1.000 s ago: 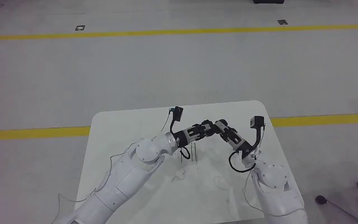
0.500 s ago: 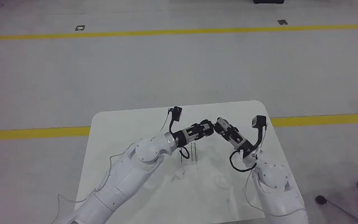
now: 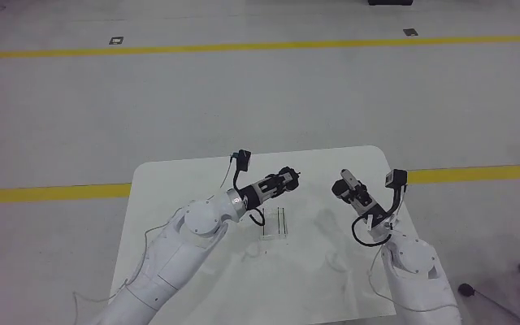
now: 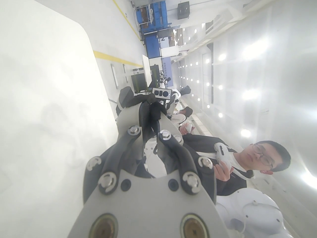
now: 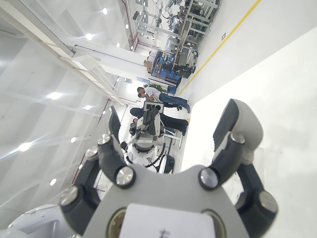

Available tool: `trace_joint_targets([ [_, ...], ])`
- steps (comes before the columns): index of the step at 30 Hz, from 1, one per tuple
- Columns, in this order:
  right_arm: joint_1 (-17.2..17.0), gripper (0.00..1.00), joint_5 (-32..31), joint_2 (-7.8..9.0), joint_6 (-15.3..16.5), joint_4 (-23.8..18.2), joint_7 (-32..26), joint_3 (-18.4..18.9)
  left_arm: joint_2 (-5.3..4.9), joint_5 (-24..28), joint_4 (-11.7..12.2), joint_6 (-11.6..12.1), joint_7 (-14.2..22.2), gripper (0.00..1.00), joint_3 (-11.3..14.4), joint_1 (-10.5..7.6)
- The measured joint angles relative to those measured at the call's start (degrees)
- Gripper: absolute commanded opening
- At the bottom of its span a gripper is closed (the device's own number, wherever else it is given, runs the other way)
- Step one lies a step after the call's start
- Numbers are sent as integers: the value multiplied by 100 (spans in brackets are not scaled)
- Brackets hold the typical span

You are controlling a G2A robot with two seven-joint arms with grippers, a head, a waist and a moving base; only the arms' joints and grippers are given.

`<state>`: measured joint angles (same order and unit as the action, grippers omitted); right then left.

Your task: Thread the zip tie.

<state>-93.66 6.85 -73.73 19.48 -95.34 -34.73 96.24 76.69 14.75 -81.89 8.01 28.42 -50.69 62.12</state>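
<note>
White bench [image 3: 162, 244] | your tools, tip to tip a moment ago, stand apart | left tool [image 3: 291, 174] pinches the dark zip tie [image 4: 151, 111] | right tool [image 3: 344, 182] gapes empty | you likely must re-approach.

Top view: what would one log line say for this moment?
left gripper shut on black zip tie | right gripper open, empty | grippers apart above table
</note>
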Motion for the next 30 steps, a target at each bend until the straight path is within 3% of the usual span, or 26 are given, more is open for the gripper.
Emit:
trace_joint_targets([
  [12,5,100,48,-1,0,7,-84,23,-19,-22,-54,-6,43,0,-32,40],
  [14,3,100,55,-1,-8,8,-87,15,-37,-205,-76,89,-42,0,-54,75],
  [17,11,100,169,13,-238,8,-331,-99,-118,-737,-162,442,-129,0,-223,161],
  [19,60,100,211,39,-451,16,-646,-163,-186,-1018,-283,667,-212,0,-421,280],
  [22,184,100,71,77,-710,6,-1031,-287,-297,-1438,-512,818,-279,0,-749,483],
  [30,686,100,-582,133,-1295,59,-1795,-994,-539,-1975,-1207,742,-412,0,-1612,1193],
])
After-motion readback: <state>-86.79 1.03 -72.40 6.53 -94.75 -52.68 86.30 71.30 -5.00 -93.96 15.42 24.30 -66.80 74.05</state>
